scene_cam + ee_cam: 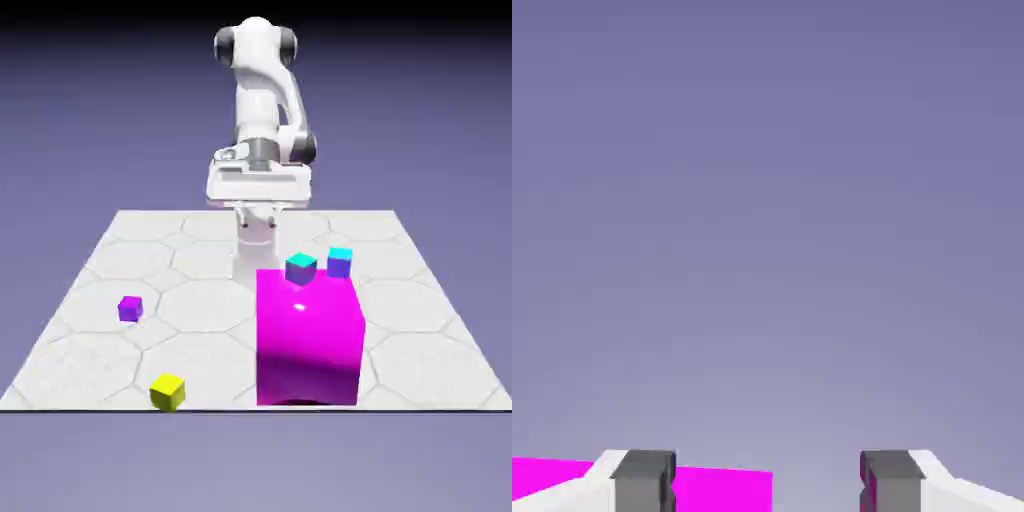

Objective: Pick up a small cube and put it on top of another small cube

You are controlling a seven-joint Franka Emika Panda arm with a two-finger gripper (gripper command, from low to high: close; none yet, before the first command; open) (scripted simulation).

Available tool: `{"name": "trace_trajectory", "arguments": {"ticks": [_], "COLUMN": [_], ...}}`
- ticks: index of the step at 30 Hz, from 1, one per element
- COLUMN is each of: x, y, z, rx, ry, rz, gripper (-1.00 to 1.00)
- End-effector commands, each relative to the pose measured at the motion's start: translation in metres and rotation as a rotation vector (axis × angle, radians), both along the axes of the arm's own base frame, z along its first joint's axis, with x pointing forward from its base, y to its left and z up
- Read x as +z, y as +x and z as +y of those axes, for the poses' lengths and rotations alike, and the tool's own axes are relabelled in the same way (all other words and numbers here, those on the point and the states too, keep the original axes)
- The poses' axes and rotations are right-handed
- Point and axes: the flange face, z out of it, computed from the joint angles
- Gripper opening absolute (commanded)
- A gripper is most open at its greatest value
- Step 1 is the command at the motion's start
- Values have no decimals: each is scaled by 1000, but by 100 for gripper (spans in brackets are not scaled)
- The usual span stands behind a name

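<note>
The small cube [129, 308], all purple, lies on the tiled table at the exterior view's left. Another small cube [301, 267], teal-green on top with purple sides, sits on top of the big magenta block [308, 335], near its back edge. My gripper [258, 200] hangs high above the table's far middle, well away from both cubes. In the hand view the gripper [767, 482] stands open with nothing between its grey fingertips [644, 480]. That view shows mostly backdrop, and neither small cube appears in it.
A cube with a brighter cyan top and blue-violet sides [340, 262] sits just right of the teal-topped one. A yellow cube [168, 391] lies near the table's front edge. A strip of the magenta block [717, 488] shows low in the hand view.
</note>
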Motion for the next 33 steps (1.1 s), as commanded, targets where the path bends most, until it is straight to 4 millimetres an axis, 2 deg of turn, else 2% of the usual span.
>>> {"name": "trace_trajectory", "arguments": {"ticks": [1,5,10,15,21,25,28,30,33], "x": [-12,-64,-130,-189,-241,-261,-268,-268,-317], "y": [5,15,1,-38,-106,-158,-198,-205,-201], "z": [-17,-86,-168,-241,-316,-358,-387,-391,-374], "rx": [-51,-255,-513,-774,-1086,-1288,-1433,-1457,-1455], "ry": [38,190,382,573,797,935,1028,1043,1043], "rz": [55,264,497,687,840,889,896,895,894], "gripper": [0,0,0,0,0,0,0,0,0]}}
